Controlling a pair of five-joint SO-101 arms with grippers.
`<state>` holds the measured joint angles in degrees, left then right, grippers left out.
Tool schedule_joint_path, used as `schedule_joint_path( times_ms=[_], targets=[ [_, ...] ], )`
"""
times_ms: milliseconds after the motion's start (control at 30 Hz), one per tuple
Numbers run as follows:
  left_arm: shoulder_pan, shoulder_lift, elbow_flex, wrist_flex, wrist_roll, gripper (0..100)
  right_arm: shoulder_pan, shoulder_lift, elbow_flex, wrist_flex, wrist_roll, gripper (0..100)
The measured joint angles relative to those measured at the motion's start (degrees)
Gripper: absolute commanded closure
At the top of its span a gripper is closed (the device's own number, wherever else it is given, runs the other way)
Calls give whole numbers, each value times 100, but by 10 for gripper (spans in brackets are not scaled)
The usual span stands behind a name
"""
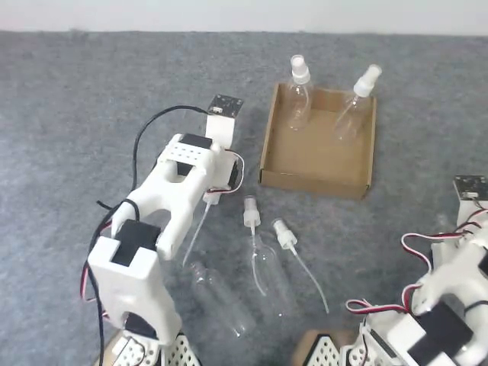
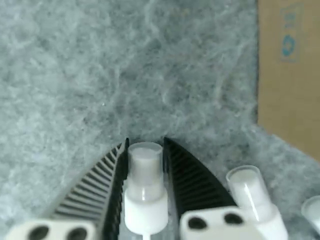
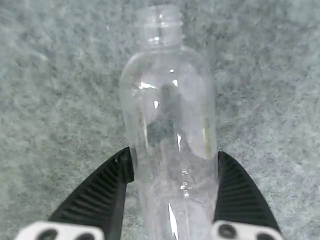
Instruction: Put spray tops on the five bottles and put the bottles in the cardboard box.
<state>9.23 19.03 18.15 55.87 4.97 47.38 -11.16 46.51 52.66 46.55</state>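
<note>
Fingers of the left gripper [image 2: 145,141] are closed on a spray top [image 2: 145,172], pinching its neck. Those of the right gripper [image 3: 175,154] clamp a bare-necked bottle [image 3: 170,100]. Two capped bottles [image 1: 301,95] lie in the cardboard box [image 1: 313,181], just beyond the left fingers. By my reckoning three remain: the clamped one, an open bottle [image 1: 221,297] back behind the left fingers, and a third bottle [image 1: 267,274] beside them that seems to carry its top. A loose spray top [image 1: 284,232] lies on the carpet [image 1: 76,114] between the two grippers, and the lying bottles crowd it.
</note>
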Motion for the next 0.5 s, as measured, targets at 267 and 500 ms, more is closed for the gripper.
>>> schedule_joint_path(
  times_ms=[267,500],
  targets=[
    [0,-1231,0,492,-35,991,0,0,0,0,0,816],
    [-132,-3314,97,914,-62,991,0,9,9,0,0,678]
  ],
)
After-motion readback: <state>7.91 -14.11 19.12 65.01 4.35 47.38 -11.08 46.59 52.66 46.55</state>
